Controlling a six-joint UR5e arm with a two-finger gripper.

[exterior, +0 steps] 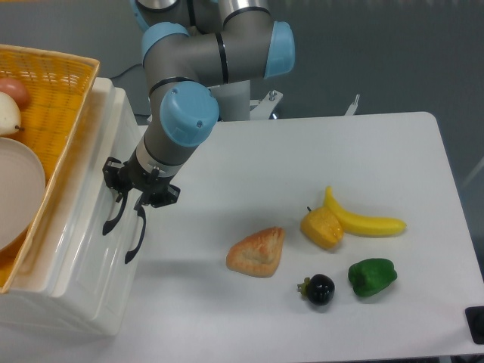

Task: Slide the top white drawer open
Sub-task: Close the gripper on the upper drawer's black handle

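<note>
Top white drawer (91,189), shut in the cabinet at the worktop's left edge, has the gripper (136,195) at its curved black handle (113,219), jaws seemingly spread around it though hard to tell, so next comes closing and pulling outward.

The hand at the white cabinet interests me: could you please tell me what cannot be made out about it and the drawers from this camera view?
- Whether the hand is closed on the top white drawer handle: fingers too small and dark against the black handle.
- Whether that drawer has opened at all: seams unclear at this angle.
- Yellow basket contents: cut off by the left edge.
</note>
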